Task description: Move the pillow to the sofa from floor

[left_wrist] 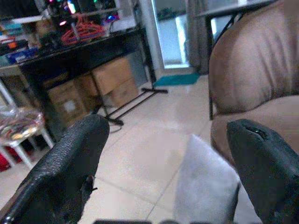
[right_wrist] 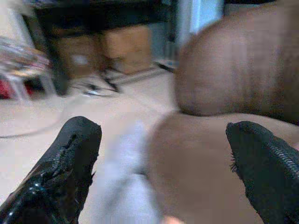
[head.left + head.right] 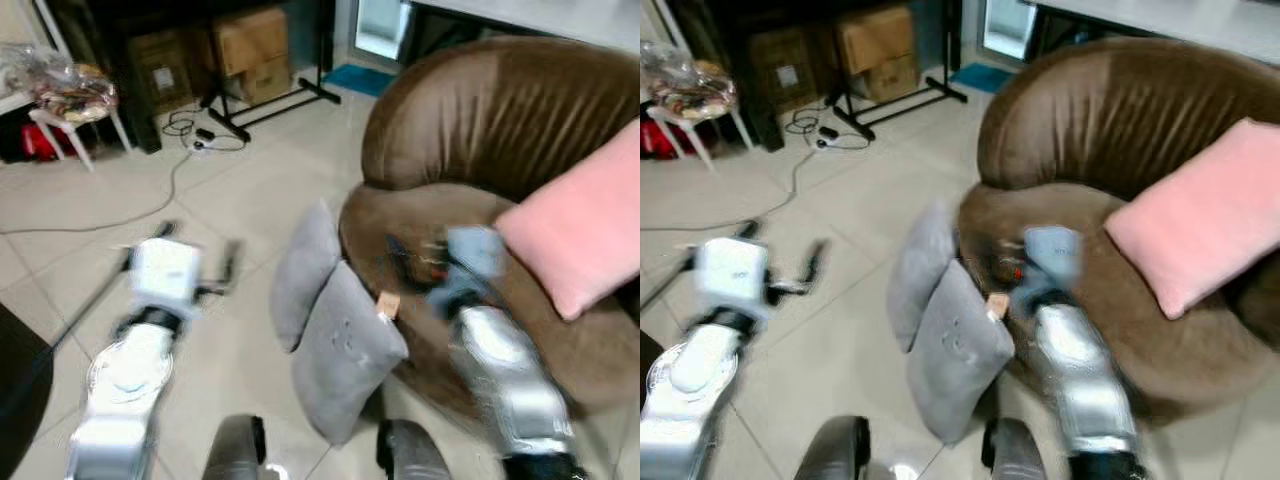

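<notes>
Down on the floor [image 3: 230, 190], two grey pillows [image 3: 345, 350] lean against the brown sofa's [image 3: 500, 120] front, a pink pillow [image 3: 585, 230] on its seat. Left claw [image 1: 163, 154] spreads wide over the floor; right claw [image 2: 161, 154], wide, hovers above the seat.

Head stereo pair downward over floor; wrist views toward sofa [image 3: 480, 130].

No text can be read — the label on the cardboard box [image 3: 157, 72] is too blurred.
</notes>
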Controlling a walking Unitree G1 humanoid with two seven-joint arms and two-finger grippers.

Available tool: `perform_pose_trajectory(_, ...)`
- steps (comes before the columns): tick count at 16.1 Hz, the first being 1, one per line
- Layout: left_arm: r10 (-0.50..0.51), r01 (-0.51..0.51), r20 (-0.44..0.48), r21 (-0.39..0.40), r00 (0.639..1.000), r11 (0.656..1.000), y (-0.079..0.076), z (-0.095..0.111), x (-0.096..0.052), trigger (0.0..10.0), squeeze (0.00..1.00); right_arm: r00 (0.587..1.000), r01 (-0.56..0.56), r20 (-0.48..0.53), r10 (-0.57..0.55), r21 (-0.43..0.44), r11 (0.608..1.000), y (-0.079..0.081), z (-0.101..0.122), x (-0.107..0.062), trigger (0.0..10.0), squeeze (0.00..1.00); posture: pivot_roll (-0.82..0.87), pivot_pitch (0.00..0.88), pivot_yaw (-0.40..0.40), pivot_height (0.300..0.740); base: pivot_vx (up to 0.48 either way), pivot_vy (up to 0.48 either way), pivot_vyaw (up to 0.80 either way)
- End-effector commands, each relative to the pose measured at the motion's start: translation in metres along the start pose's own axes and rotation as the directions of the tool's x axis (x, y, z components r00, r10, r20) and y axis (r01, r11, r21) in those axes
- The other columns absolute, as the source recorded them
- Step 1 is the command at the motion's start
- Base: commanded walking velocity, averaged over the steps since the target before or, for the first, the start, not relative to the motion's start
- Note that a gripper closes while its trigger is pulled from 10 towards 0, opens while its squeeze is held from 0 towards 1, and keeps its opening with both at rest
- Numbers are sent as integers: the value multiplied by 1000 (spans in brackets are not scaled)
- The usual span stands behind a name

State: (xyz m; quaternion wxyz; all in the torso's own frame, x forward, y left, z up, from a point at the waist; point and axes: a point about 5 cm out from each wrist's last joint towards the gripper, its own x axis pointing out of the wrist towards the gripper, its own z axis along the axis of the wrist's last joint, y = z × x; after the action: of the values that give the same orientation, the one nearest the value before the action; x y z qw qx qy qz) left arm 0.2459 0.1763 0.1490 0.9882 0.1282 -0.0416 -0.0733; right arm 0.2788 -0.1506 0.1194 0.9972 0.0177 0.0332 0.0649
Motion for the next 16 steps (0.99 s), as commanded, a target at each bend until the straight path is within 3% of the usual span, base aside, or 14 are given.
perform_pose_trajectory(1, 25, -25, -30, 13, 999, 1000, 8, -5, -4, 10000, 498, 999, -42, 26, 42, 6, 999, 14, 6, 4, 10000, 0, -39, 0, -6, 605, 274, 0, 0)
perform_pose_trajectory(16, 19, -19, -27, 10, 999, 1000, 6, -6, -3, 10000, 498, 999, -47, 15, 47, -3, 999, 11, 3, 4, 10000, 0, -41, 0, -14, 605, 266, 0, 0)
